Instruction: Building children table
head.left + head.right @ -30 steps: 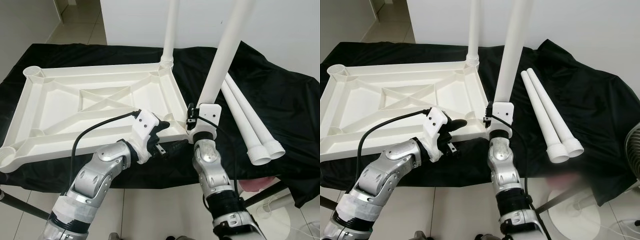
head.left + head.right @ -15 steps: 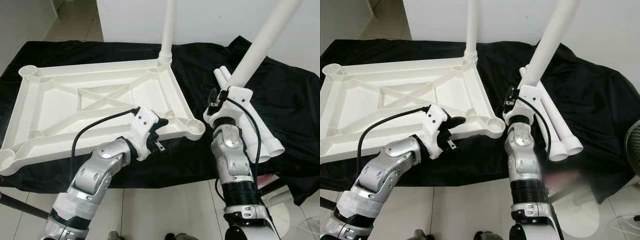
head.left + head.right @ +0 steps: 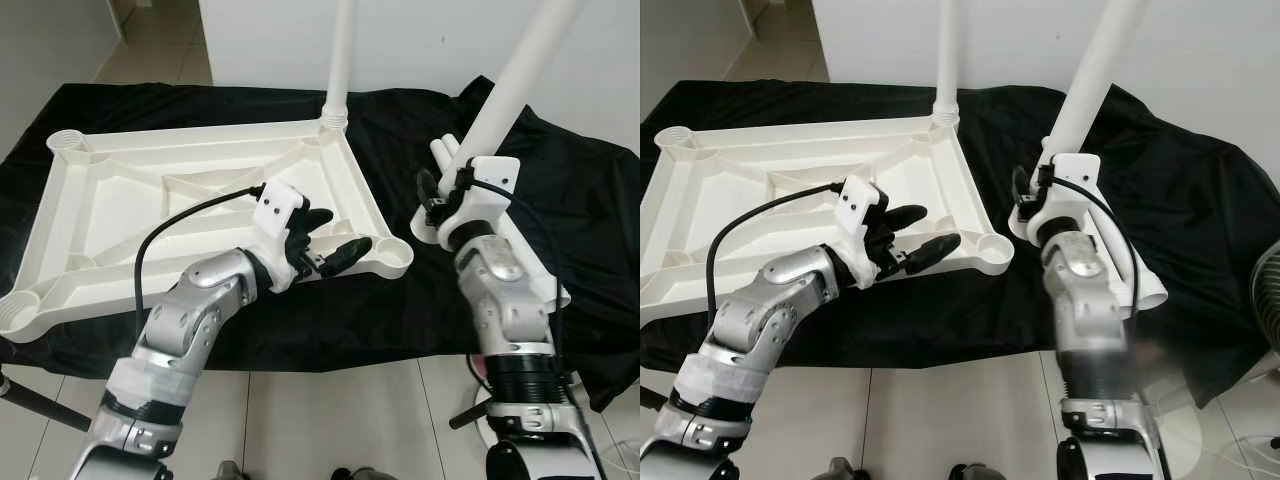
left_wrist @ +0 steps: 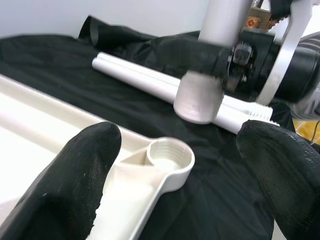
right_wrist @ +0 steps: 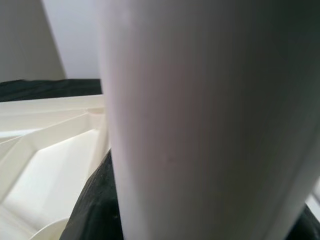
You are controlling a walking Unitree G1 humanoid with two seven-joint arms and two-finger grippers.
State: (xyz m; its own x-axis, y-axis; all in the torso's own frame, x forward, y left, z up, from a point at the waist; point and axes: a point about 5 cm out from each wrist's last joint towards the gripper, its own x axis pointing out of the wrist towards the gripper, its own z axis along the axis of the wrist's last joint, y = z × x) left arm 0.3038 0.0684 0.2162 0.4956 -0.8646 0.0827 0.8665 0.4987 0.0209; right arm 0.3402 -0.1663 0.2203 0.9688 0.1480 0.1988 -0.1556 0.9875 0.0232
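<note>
An upside-down white tabletop (image 3: 180, 200) lies on a black cloth. One white leg (image 3: 340, 60) stands screwed into its far right corner. My right gripper (image 3: 452, 192) is shut on a second leg (image 3: 510, 90), held tilted. That leg's lower end (image 4: 197, 102) hangs just right of and above the near right corner socket (image 4: 170, 155). My left gripper (image 3: 335, 237) is open over the tabletop's near edge, its fingers (image 4: 80, 180) spread toward that socket, with nothing between them. The held leg (image 5: 200, 125) looms close in the right wrist view.
Two spare legs (image 3: 1120, 250) lie side by side on the cloth (image 3: 590, 200) behind my right arm. Open sockets sit at the far left corner (image 3: 66, 143) and near left corner (image 3: 15, 312). A white wall stands behind, tiled floor lies below, and a fan (image 3: 1265, 290) is at the right.
My right arm lifted its leg away from the near right corner, to the right, and tilted it. My left gripper moved up a little.
</note>
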